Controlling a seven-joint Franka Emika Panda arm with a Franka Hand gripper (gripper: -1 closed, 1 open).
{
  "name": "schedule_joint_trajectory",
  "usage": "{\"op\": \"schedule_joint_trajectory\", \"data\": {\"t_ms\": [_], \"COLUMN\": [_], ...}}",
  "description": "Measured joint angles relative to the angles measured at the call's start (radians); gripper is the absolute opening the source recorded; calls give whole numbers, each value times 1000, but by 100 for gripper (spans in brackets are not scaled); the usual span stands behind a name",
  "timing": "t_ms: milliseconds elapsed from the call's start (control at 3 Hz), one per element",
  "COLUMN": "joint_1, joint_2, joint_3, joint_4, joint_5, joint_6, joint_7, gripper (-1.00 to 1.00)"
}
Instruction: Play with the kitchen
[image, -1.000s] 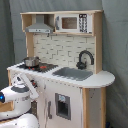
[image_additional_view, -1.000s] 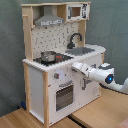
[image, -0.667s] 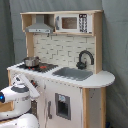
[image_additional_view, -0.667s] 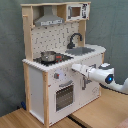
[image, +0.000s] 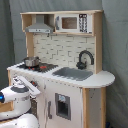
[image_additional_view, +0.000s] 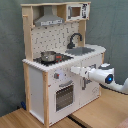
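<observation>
- Gripper (image_additional_view: 74, 70) sits at the kitchen (image_additional_view: 60, 60) front, just below the counter edge; compared with a second ago it has stayed in place but turned, though I cannot tell its finger state.
- Oven door (image_additional_view: 64, 95) shows shut below the gripper in the second exterior view; the first exterior view hides it.
- Pot (image: 31, 61) rests on the stovetop, left of the sink (image: 73, 73).

A grey fabric backdrop (image: 115, 45) fills the whole rear of the scene in both exterior views, hanging in soft vertical folds, darker toward nine o'clock in the first exterior view. In the second exterior view, a light wooden tabletop (image_additional_view: 100, 112) spans six o'clock, a seam running diagonally across it. Lighting is even and soft.
</observation>
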Motion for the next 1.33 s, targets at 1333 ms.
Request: {"op": "schedule_joint_trajectory", "data": {"t_ms": [1333], "joint_1": [11], "joint_2": [5], "joint_3": [3], "joint_4": [9], "joint_5": [0], "joint_6": [-59], "joint_7": [-404], "gripper": [-100]}}
